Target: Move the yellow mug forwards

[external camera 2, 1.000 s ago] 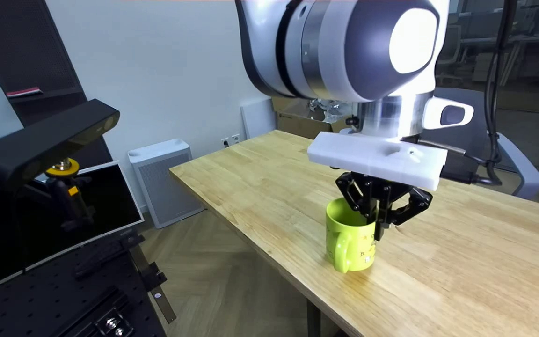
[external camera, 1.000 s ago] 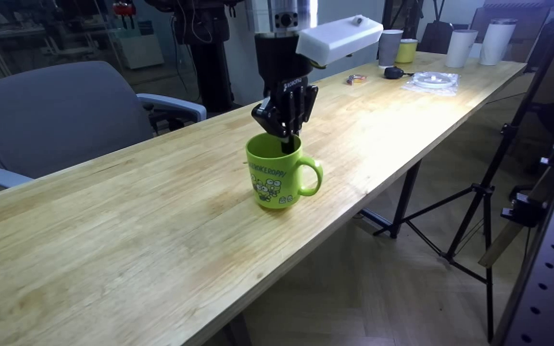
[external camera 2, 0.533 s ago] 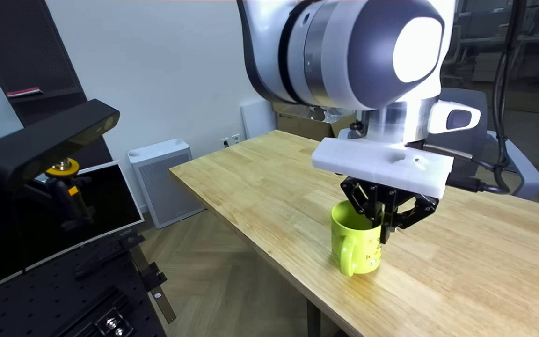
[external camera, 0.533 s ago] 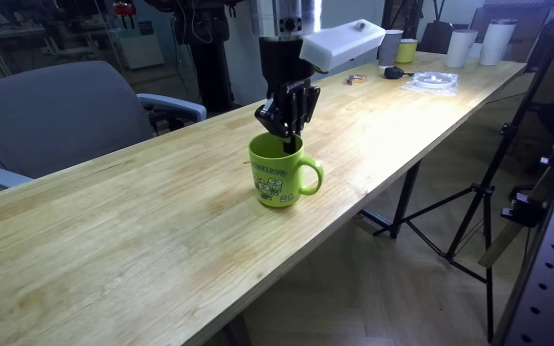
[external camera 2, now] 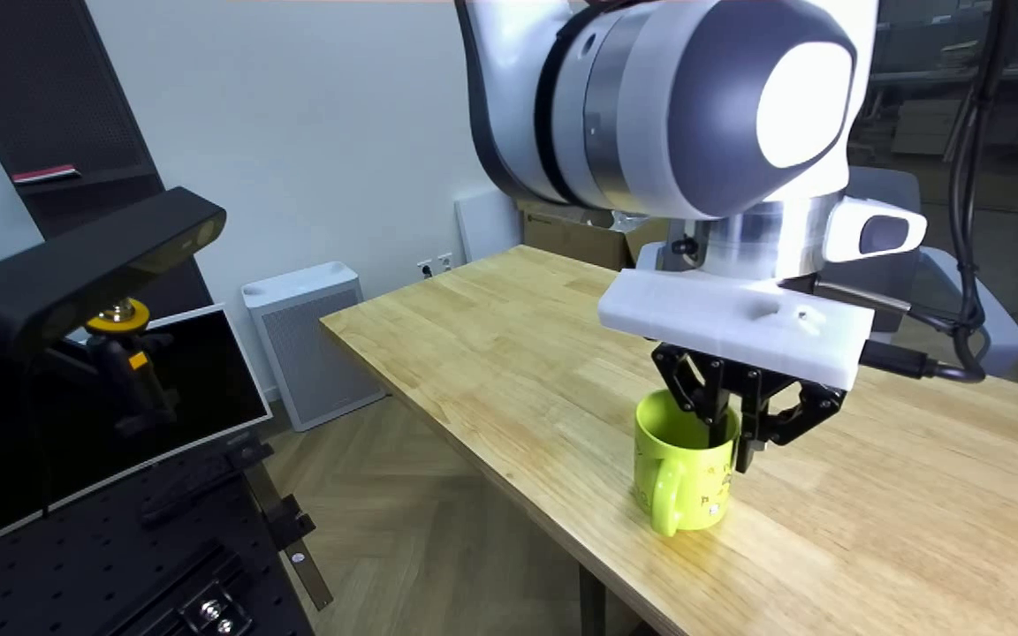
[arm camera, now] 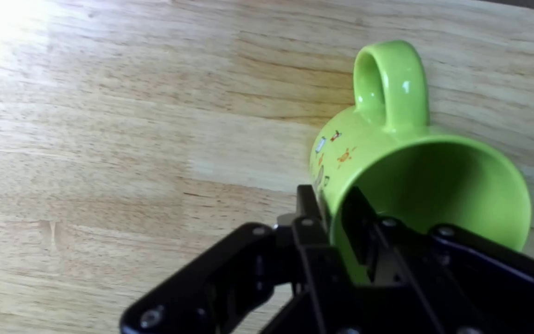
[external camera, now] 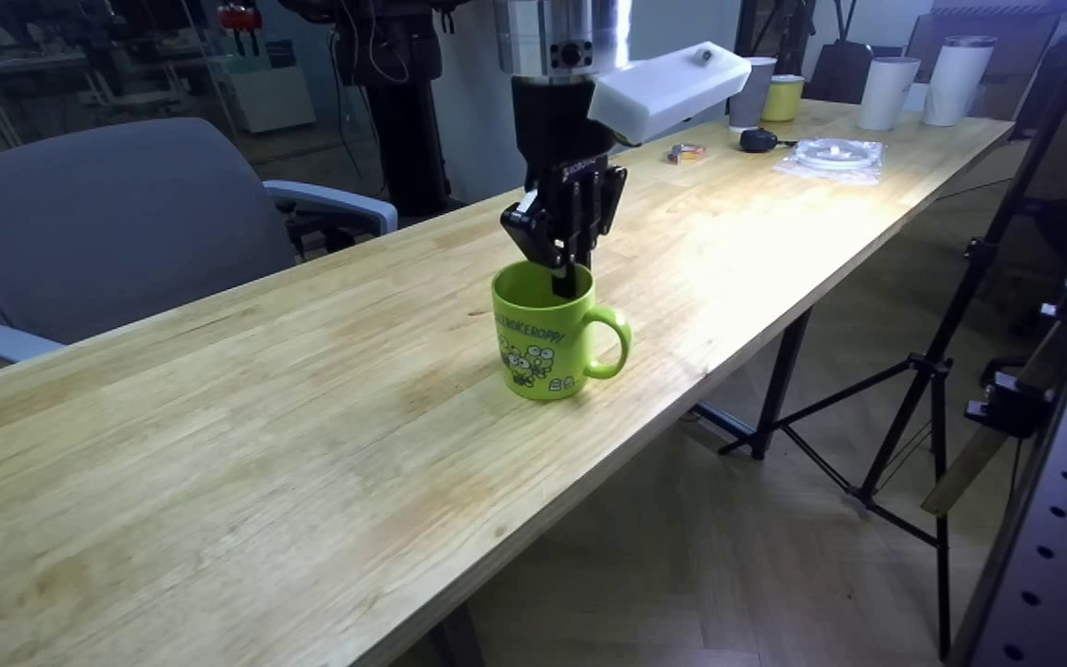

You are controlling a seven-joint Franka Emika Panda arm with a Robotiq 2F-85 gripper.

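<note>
The yellow mug [external camera: 541,347] is lime green-yellow with printed frogs and a loop handle. It stands upright at the table's edge side in both exterior views [external camera 2: 687,486], its handle toward that edge. In the wrist view, the mug [arm camera: 364,137] fills the right side, its opening toward the camera. My gripper [external camera: 573,281] is above the mug's rim, pointing down. In the wrist view, the gripper [arm camera: 330,199] has one finger inside the mug and one outside, opening around the wall. The mug's base sits on or just above the table; I cannot tell which.
The wooden table [external camera: 246,472] has a long edge close to the mug. At its far end are white tumblers [external camera: 889,93], a grey cup [external camera: 746,97], a small yellowish cup [external camera: 782,98], a bagged disc [external camera: 834,156] and a black object [external camera: 758,140]. A chair [external camera: 126,222] stands alongside.
My gripper and the mug have moved together a short way, rightward in both exterior views and slightly lower in one of them. The grip on the mug's wall is loosening.
</note>
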